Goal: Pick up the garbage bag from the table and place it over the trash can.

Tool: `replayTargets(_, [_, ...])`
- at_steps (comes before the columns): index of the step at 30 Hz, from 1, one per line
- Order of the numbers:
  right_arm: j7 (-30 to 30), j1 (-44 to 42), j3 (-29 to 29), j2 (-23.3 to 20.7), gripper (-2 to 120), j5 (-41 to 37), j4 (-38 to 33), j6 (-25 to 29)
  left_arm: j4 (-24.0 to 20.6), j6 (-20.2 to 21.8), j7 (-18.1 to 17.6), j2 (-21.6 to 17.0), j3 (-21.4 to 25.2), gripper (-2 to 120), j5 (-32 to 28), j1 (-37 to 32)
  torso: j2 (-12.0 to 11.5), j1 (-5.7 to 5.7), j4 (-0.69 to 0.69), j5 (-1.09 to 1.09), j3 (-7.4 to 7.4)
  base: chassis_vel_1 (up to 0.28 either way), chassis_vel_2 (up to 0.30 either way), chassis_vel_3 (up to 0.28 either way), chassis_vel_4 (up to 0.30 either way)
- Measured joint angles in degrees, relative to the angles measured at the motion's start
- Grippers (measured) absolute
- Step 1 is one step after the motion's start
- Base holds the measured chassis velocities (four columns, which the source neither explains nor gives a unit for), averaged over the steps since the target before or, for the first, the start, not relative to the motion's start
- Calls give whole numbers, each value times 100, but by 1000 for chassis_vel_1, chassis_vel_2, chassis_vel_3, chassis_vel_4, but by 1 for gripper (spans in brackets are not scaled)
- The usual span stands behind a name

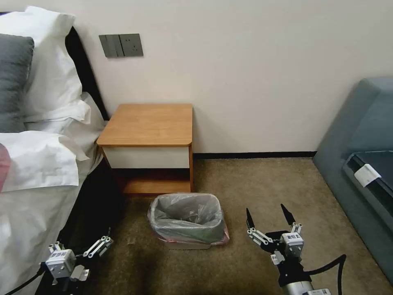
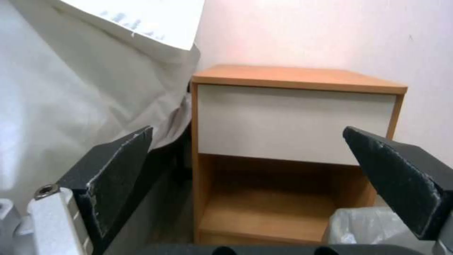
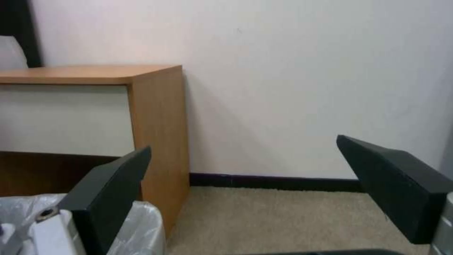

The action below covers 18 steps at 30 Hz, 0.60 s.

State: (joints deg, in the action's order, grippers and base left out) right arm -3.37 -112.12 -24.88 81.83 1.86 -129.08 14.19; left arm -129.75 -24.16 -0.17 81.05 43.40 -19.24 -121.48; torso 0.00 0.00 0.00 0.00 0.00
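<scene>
Already the garbage bag point(image 1: 189, 217) lines the trash can point(image 1: 186, 244) on the carpet in front of the table point(image 1: 149, 125). Both grippers hang low with fingers spread and empty: the left gripper point(image 1: 100, 244) beside the bed, the right gripper point(image 1: 269, 218) just right of the can, neither touching the bag.

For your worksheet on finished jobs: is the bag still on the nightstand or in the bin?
In the bin. The bag lines the bin, its edge folded over the rim; the nightstand top is bare.

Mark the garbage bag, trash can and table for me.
garbage bag point(image 1: 186, 213): head view, crinkled liner inside the can.
trash can point(image 1: 186, 245): head view, front wall below the bag.
table point(image 1: 149, 123): head view, middle of its top.
</scene>
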Motion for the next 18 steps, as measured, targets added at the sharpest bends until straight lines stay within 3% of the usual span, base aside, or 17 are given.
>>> replayTargets(18, [-6, 23, 8, -14, 100, -16, -6, -32, 17, 48, -17, -6, -20, 100, -9, 31, 0, 0, 0, 0, 1, 0, 0, 0, 0])
